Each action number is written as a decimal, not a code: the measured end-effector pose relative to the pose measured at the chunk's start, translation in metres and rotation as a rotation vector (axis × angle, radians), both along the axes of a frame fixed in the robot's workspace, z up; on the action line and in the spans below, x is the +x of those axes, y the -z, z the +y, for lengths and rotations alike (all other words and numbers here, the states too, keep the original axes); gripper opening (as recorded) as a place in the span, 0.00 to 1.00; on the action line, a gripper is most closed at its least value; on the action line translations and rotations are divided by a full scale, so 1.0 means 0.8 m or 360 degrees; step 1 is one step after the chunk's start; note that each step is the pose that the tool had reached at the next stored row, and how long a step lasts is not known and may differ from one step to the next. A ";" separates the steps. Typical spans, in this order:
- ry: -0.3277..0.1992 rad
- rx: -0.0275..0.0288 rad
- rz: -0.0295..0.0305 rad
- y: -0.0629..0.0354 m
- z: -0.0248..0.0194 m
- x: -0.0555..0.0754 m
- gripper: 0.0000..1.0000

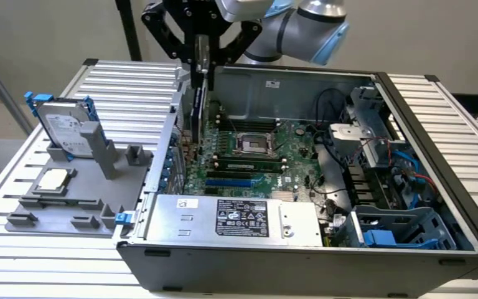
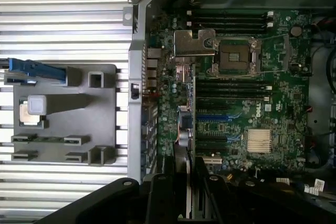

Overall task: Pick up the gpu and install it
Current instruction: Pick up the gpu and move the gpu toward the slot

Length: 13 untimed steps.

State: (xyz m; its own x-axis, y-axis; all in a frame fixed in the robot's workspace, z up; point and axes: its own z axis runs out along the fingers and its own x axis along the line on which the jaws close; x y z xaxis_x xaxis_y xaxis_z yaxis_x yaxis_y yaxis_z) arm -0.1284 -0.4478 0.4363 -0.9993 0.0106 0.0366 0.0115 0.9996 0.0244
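Overhead: the case (image 1: 264,268) is open on top, with free air above the motherboard (image 1: 260,149).
Tool: the tool (image 1: 202,68) hangs over the board's left edge, clamped on a graphics card (image 1: 196,109) held edge-down.
Beside the card: the side wall (image 1: 162,149) stands just beside it on the exterior view's left, leaving a tight gap.
Near side: the power supply (image 1: 231,218) walls off the board.
Exterior view's right: cables (image 1: 338,103) and a drive cage (image 1: 401,227) crowd it.
Outside: bare ribbed worktop (image 1: 131,81) lies behind the upright hard drive (image 1: 63,128).
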 end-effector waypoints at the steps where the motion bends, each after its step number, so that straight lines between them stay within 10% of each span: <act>1: 0.0000 -0.00035 0.00010 0.001 0.0000 0.006 0.26; 13: 0.0000 -0.00590 0.00078 0.013 0.0015 0.071 0.26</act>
